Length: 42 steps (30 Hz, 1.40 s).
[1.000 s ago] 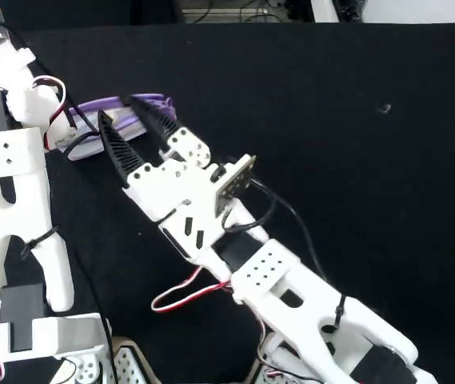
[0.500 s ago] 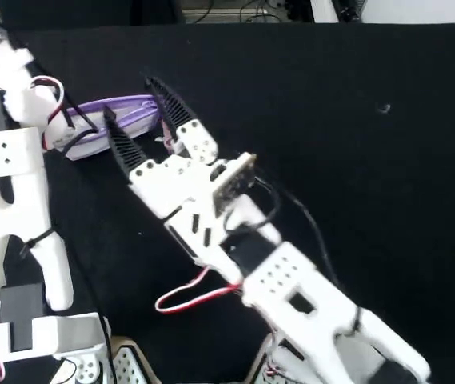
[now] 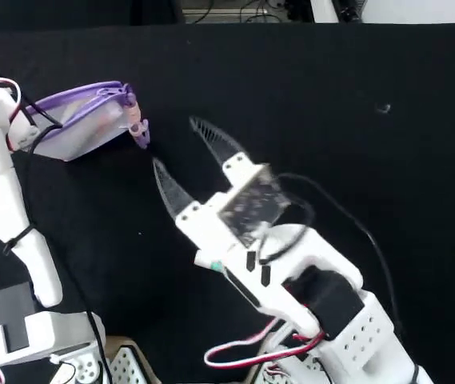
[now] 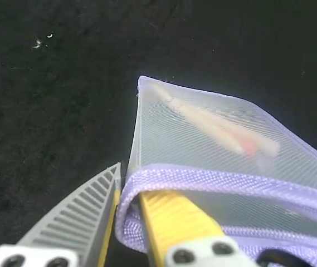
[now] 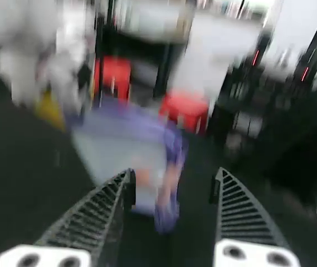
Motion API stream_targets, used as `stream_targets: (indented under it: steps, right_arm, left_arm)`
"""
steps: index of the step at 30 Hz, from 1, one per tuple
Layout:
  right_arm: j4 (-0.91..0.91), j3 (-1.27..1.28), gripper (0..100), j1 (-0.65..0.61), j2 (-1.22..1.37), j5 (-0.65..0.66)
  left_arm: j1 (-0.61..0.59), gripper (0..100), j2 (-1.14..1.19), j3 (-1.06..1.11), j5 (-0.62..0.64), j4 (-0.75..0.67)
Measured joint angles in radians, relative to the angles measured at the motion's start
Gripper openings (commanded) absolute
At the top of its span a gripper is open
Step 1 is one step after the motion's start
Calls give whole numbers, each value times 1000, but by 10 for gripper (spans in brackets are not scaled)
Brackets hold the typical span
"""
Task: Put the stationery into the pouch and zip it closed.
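Note:
The pouch [image 3: 79, 122] is clear mesh with purple trim, and it hangs tilted at the far left of the black table. My left gripper [image 4: 126, 183] is shut on its purple edge, one yellow finger [image 4: 166, 214] lying against the band. Inside the pouch [image 4: 214, 150] lies a pale pencil-like stick [image 4: 216, 127] with a reddish end. The zipper pull [image 3: 138, 130] dangles at the pouch's right end. My right gripper [image 3: 176, 144] is open with nothing in it, a short way right of the pull. Beyond its fingers, the right wrist view shows the pouch [image 5: 127, 147] blurred.
The black table [image 3: 347, 104] stretches out to the right and back. The left arm's white body [image 3: 3, 240] stands along the left edge. Red and white cables [image 3: 243, 352] loop at the base of the right arm.
My right gripper has drawn back from the pouch toward the near right, still open. The left arm has shifted left and tipped the pouch up.

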<state>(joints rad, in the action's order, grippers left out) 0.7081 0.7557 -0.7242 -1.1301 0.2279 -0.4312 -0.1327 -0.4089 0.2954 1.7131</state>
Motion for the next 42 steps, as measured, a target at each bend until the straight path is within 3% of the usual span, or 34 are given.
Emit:
stream_targets:
  steps: [6,11,22,32,42]
  right_arm:
    - [322,92,208,46,-6,55]
    - [394,238,208,63,-6,135]
    - [305,509,208,61,-6,229]
    - [227,555,208,-37,5,233]
    - [43,491,208,-20,431,282]
  left_arm:
    - [-2,30,0,3,0,0]
    - [-3,30,0,20,-2,0]
    - [-3,30,-3,34,-2,-18]
    - [14,30,-3,34,-2,-18]
    - [18,30,-3,34,-2,-18]
